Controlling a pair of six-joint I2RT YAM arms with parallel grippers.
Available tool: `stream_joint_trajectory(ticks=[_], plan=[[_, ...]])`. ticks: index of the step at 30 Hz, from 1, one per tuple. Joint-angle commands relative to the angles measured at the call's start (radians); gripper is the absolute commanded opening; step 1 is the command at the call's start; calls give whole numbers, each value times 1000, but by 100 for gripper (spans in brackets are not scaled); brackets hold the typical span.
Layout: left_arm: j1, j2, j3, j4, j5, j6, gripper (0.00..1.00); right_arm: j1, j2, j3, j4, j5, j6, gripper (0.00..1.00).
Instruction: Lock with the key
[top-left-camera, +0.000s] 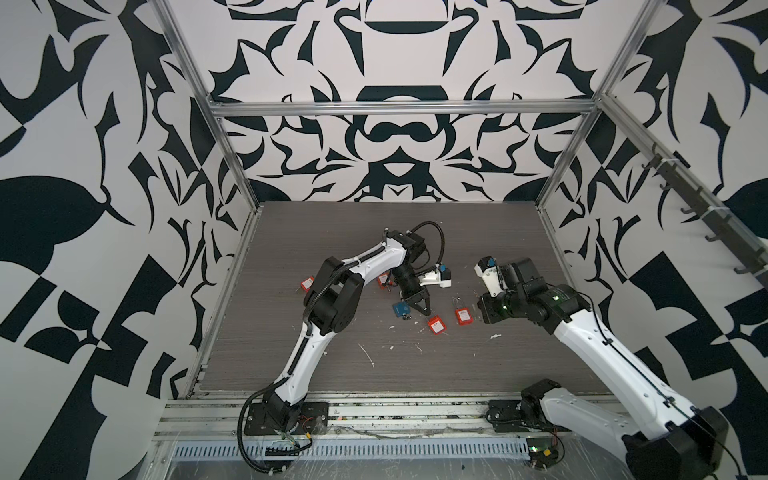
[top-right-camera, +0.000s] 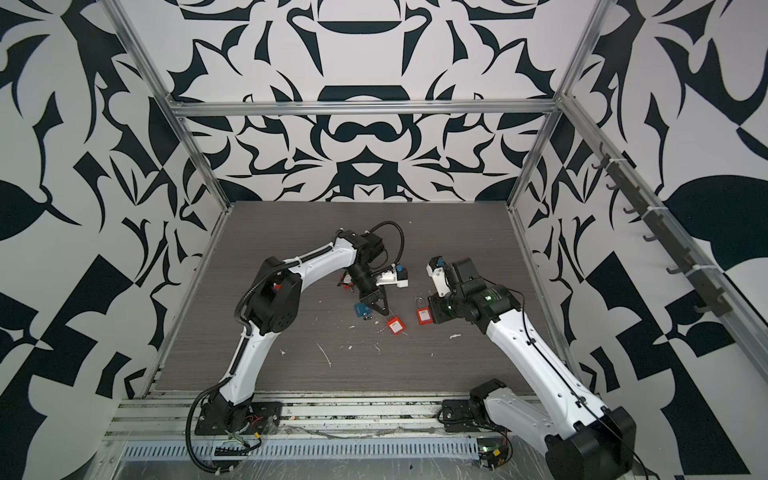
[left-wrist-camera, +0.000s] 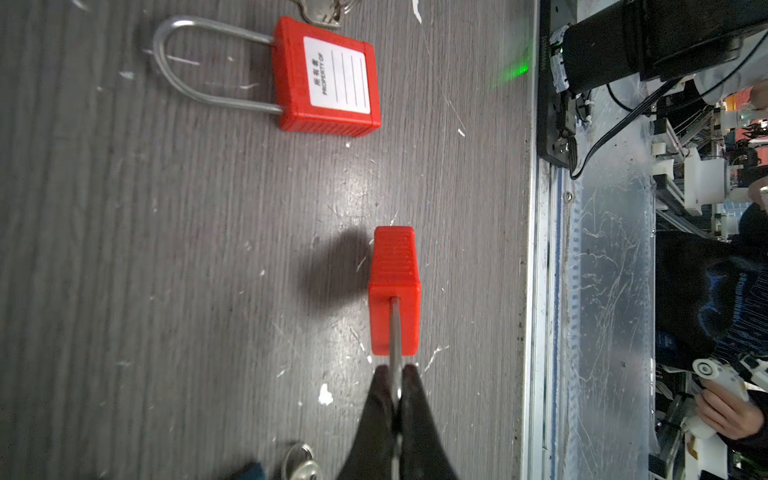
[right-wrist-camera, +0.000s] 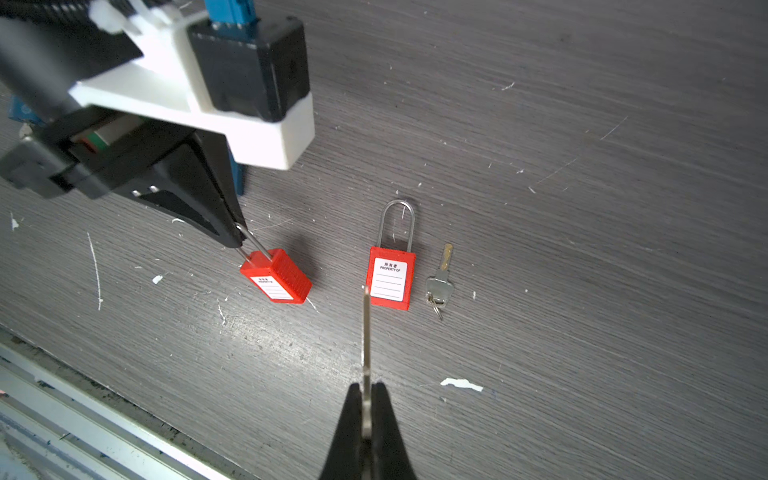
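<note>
Two grippers, both clamped: red padlock (left-wrist-camera: 395, 291) pinched by its shackle in left gripper (left-wrist-camera: 396, 368), body just beyond the fingertips; key (right-wrist-camera: 366, 332) nipped in right gripper (right-wrist-camera: 366, 386), blade projecting past the fingertips.

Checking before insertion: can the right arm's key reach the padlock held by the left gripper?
Probably yes: nothing stands between the right gripper's key and the held padlock, which hangs by its shackle from the left gripper. Its bottom end tilts toward the table, so the keyhole may need turning.
</note>
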Motion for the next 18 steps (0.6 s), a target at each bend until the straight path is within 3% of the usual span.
stream_joint_trajectory(ticks=[1,18], plan=[[-6,39,37,-61,-38,15,6,-1,14,18,14,-12,28,0],[-40,139,154,55,-143,-63,13,0,17,-23,70,-21,70,0]])
